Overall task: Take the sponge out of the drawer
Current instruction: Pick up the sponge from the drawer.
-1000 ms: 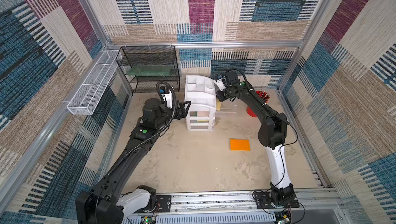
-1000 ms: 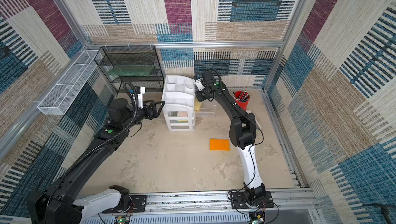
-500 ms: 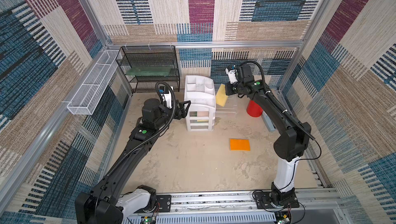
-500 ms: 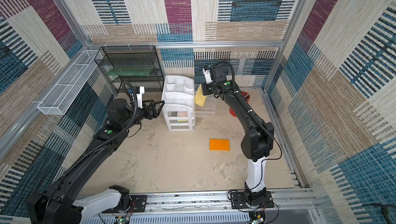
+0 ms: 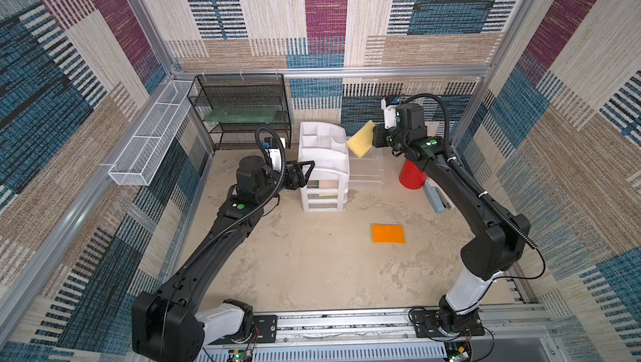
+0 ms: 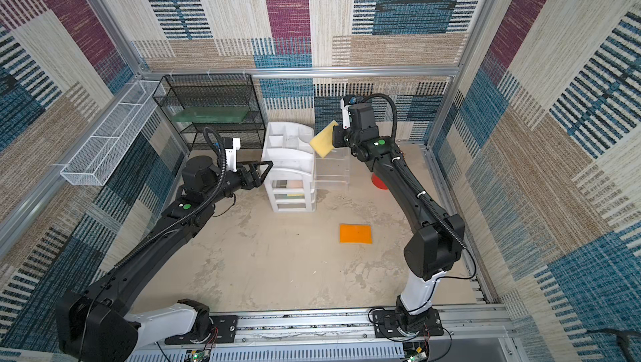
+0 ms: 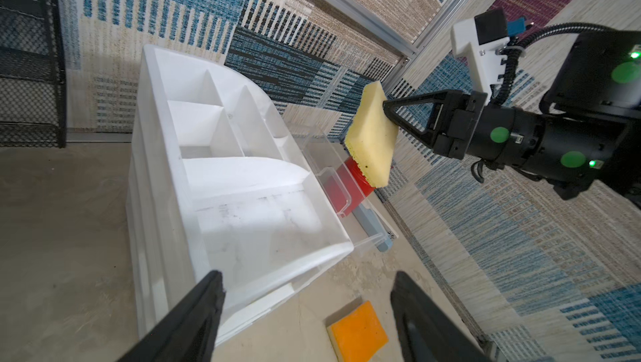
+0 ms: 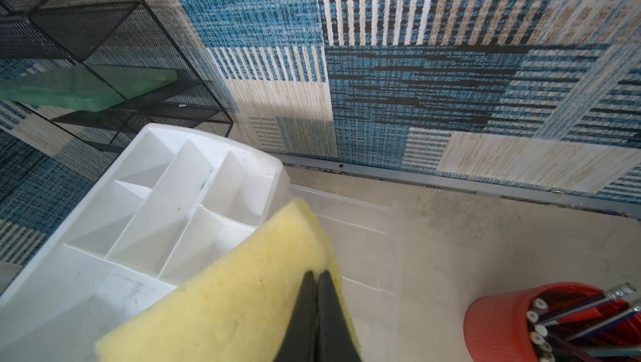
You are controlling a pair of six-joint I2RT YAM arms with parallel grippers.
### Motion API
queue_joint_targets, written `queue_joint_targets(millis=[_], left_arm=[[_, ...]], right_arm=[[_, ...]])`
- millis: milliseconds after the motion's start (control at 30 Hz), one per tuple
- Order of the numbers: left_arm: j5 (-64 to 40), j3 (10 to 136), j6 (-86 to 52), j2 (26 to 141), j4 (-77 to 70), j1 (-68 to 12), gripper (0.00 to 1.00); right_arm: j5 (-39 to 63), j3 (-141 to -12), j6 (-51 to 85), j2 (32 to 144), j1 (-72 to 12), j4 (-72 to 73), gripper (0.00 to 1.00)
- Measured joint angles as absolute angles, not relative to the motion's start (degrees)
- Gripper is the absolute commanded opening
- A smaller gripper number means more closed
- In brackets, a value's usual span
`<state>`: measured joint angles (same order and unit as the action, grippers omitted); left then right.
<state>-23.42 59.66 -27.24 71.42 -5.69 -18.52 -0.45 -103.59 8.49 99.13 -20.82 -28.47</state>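
Two sponges: yellow sponge (image 5: 360, 139) pinched in shut right hand (image 5: 374, 136), lifted clear above the pulled-out drawer (image 5: 364, 166) of white drawer tower (image 5: 323, 169); orange sponge (image 5: 388, 234) flat on open bench (image 5: 312, 266). Left hand (image 5: 305, 169) spread wide, empty, beside tower's left wall.

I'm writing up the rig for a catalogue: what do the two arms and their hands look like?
Both arms are matte black with a white segment near the base, green round stickers on the joints and a black corrugated cable looping to a white wrist camera mount. The left hand and right hand have black, triangular open-frame fingers.
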Motion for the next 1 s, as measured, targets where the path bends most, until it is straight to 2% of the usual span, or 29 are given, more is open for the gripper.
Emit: queue_joint_targets(millis=[233, 533, 1000], left_arm=[[-28.9, 63.2, -34.2, 78.0, -13.5, -20.3, 0.76], [-30.3, 65.4, -40.0, 82.7, -23.5, -25.0, 0.76], [-30.1, 66.4, -42.5, 84.7, -30.4, -29.3, 0.73]], right_arm=[[0.0, -95.6, 13.6, 90.9, -24.5, -17.5, 0.0], [-0.5, -82.6, 22.3, 83.4, -28.6, -3.4, 0.0], [-5.1, -78.1, 27.6, 80.8, -30.2, 1.0, 0.0]])
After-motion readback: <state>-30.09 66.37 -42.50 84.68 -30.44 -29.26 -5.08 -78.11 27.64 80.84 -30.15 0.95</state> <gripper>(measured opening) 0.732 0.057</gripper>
